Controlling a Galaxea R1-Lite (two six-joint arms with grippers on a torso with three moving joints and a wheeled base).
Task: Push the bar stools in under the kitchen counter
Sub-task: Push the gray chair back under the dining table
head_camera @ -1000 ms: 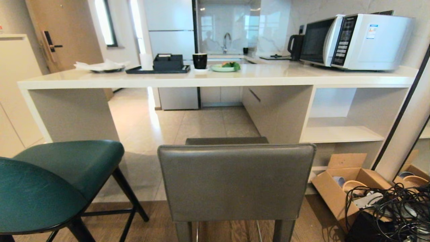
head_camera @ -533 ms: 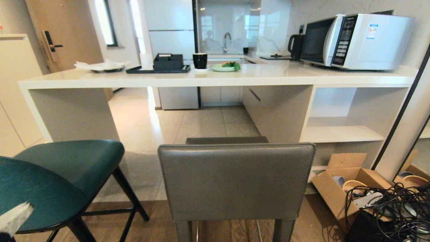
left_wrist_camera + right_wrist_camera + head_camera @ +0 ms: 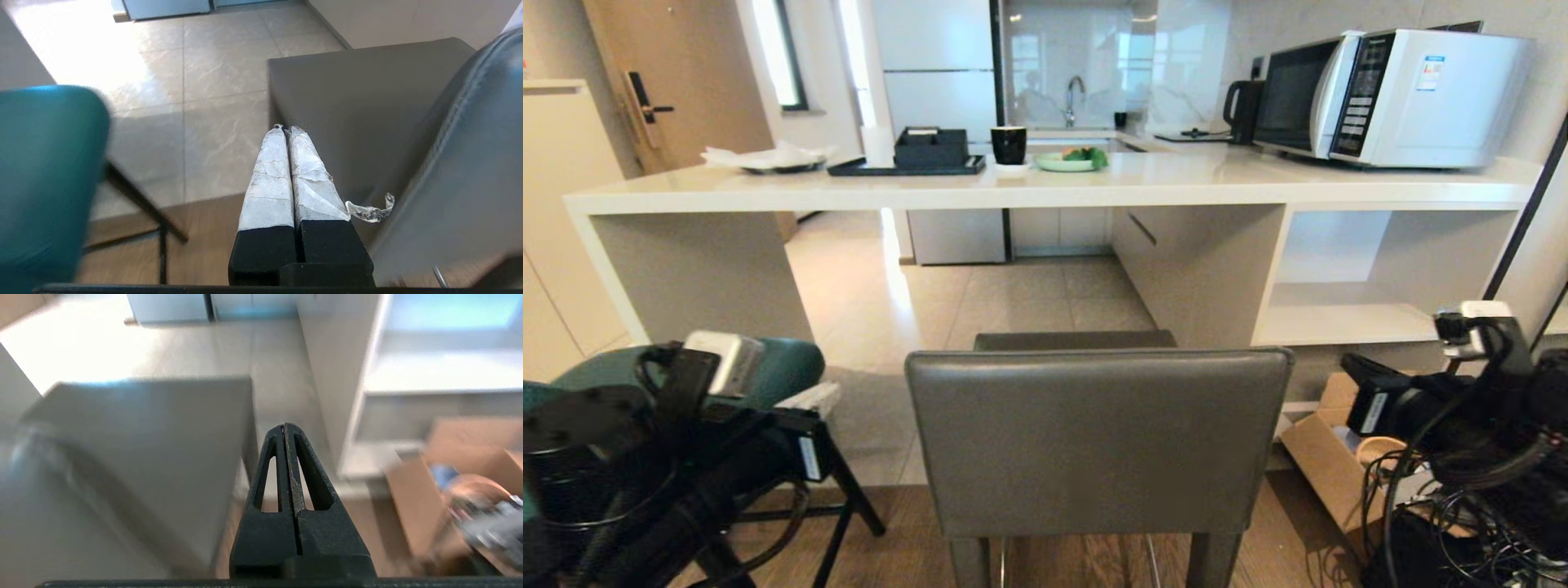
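two stools stand out from the surface, and both our tools are clenched on nothing.

the grey stool (image 3: 1098, 441) stands dead ahead of us, back panel toward us, seat pointing at the open gap under the surface (image 3: 1045, 192); the teal stool (image 3: 784, 367) sits to its left, angled, near the white side panel. our left tool (image 3: 284, 130), its taped fingers pressed together, hovers between the two stools; our right tool (image 3: 284, 426), clenched too, hangs right of the grey stool. a cardboard box (image 3: 1327, 465) sits by the shelf cubbies, a microwave (image 3: 1388, 98) stands above.
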